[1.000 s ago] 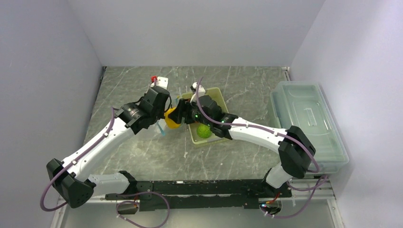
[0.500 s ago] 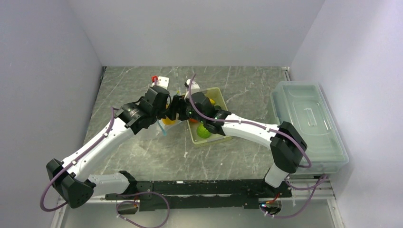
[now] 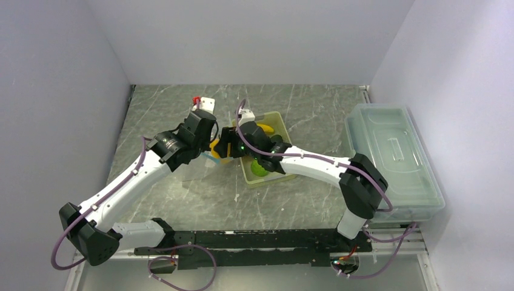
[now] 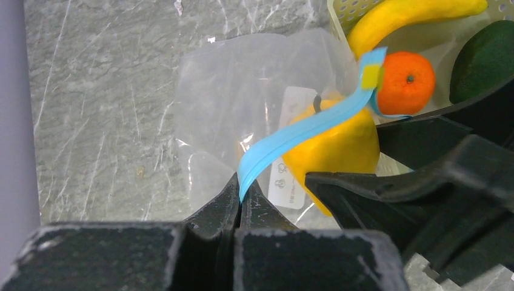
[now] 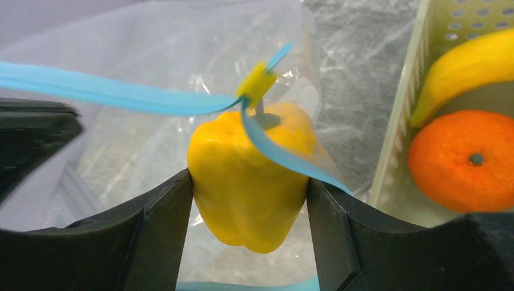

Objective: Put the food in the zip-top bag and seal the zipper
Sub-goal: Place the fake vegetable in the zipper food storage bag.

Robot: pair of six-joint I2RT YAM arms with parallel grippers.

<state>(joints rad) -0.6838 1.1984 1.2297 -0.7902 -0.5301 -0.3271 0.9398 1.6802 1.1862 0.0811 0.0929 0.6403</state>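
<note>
Where the two arms are bolted to a black rail [image 3: 254,239] at the near edge, the bench [image 3: 315,109] spreads out in grey-green stone laced with pale veins, shut in by plain pale walls to left, right and far. Both arms reach in and meet about mid-bench. The left tool [image 4: 237,203] is pinched tight on the light-blue zipper [image 4: 303,130], holding up the mouth of the zip-top bag [image 4: 242,103], a thin, clear, crinkled film just left of the basket. The right tool [image 5: 248,200] stands fairly wide, its black fingers [image 5: 157,224] clamped on the sides of a glossy yellow pepper [image 5: 248,157] at the bag's mouth. Just above the pepper's stem the zipper parts at a small yellow slider [image 5: 256,79], one half running left, the other crossing the pepper's front. To the right, the pale yellow-green perforated basket [image 5: 407,91] holds a banana [image 5: 467,66], an orange [image 5: 470,160] and a green ball [image 3: 259,168]. A large clear lidded box [image 3: 394,154] lies along the right wall.
</note>
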